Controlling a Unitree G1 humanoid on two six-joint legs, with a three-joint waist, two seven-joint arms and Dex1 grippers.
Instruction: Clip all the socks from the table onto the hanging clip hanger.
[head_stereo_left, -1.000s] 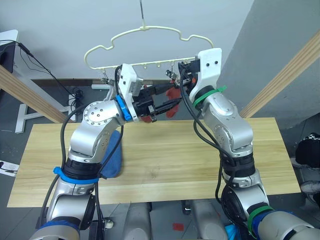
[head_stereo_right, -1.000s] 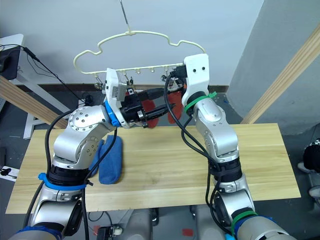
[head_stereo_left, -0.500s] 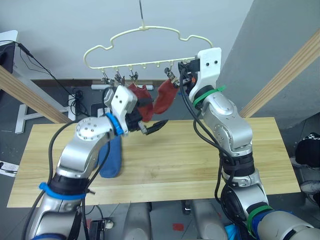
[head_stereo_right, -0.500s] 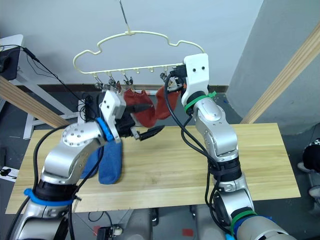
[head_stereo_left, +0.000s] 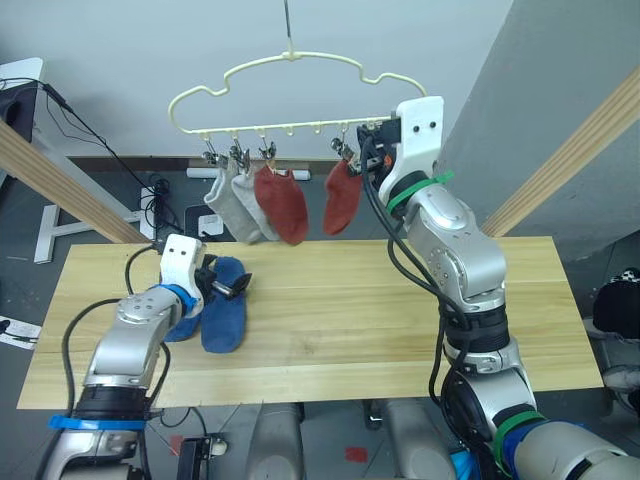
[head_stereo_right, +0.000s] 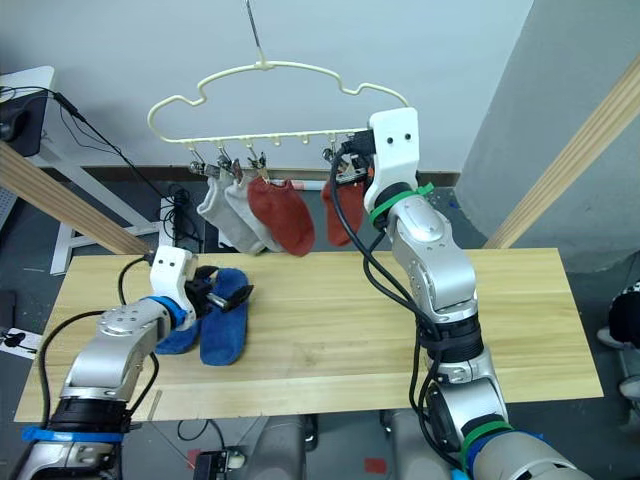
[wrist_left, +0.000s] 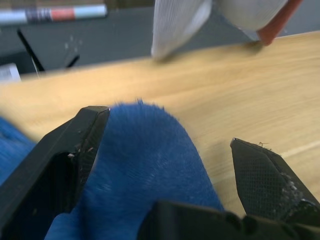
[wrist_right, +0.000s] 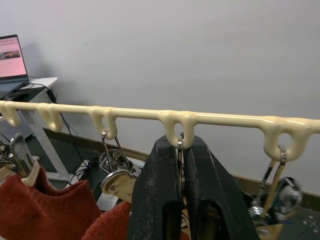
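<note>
Hanger (head_stereo_left: 290, 95) hangs above the far edge of the table (head_stereo_left: 400, 330). Four socks are clipped on it: two grey socks (head_stereo_left: 235, 205) at the left end, one red sock (head_stereo_left: 283, 203) just right of them, second red sock (head_stereo_left: 342, 197) further right, near the right gripper.

Right gripper (wrist_right: 181, 200) is up at the hanger bar. Fingers pressed together around a metal clip (wrist_right: 180, 150) hanging from one of the bar's loops, so it's clamped on that clip. In the wrist view, red sock fabric sits below and beside the fingers; more clips (wrist_right: 112, 167) hang on either side. In the head views this gripper sits immediately right of the second red sock, touching or nearly so; can't tell which.

Left gripper (wrist_left: 165, 165) is low over the table's left part, fingers spread wide. Two blue socks (head_stereo_left: 222, 305) lie flat there side by side, touching. The wrist view shows the toe end of a blue sock between the spread fingers, bare wood beyond it. Neither finger is visibly pressing the fabric; the sock lies in the gap, not pinched. Grey sock tips hang above the table edge beyond it.
</note>
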